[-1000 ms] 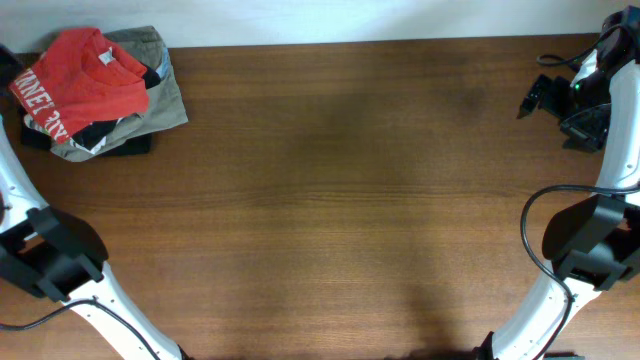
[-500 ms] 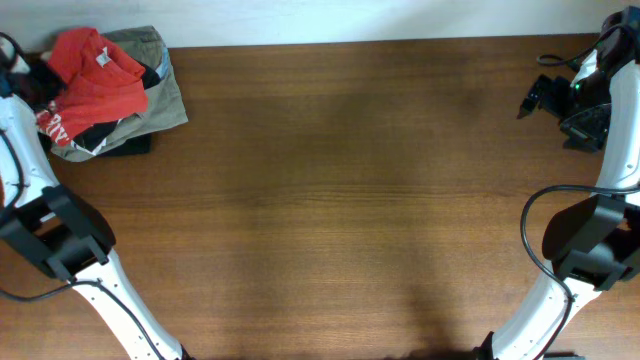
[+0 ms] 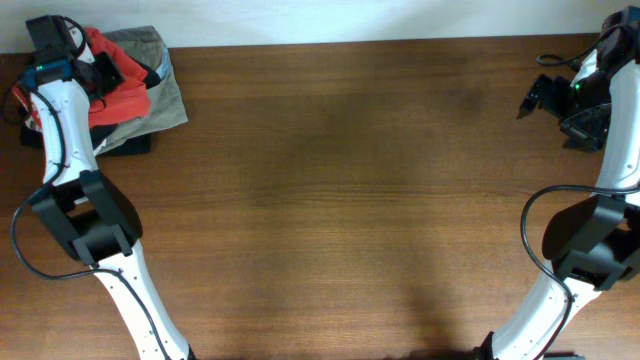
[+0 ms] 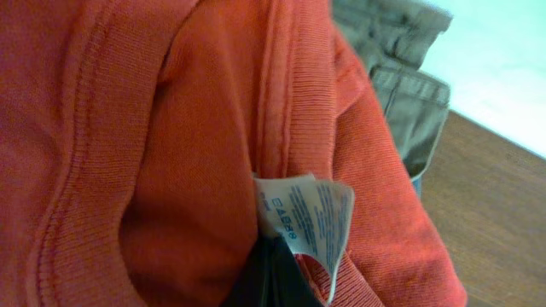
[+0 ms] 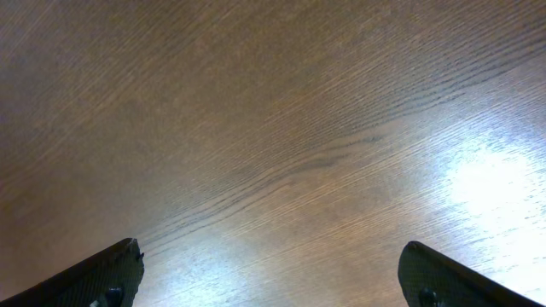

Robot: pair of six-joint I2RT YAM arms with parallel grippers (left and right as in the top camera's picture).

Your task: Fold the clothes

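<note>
- The red-orange T-shirt (image 3: 125, 100) is lying bunched atop a clothes pile in the bench's (image 3: 350, 180) far-left corner.
- The left claw (image 3: 104, 72) is hanging right over it; I cannot tell its grip.
- The right claw (image 5: 269, 260) is hovering, spread wide, near the far-right corner.

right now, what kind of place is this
Probably a robot test bench: a wooden table, two robot arms at its sides, and a red-orange T-shirt heaped on other clothes.
</note>
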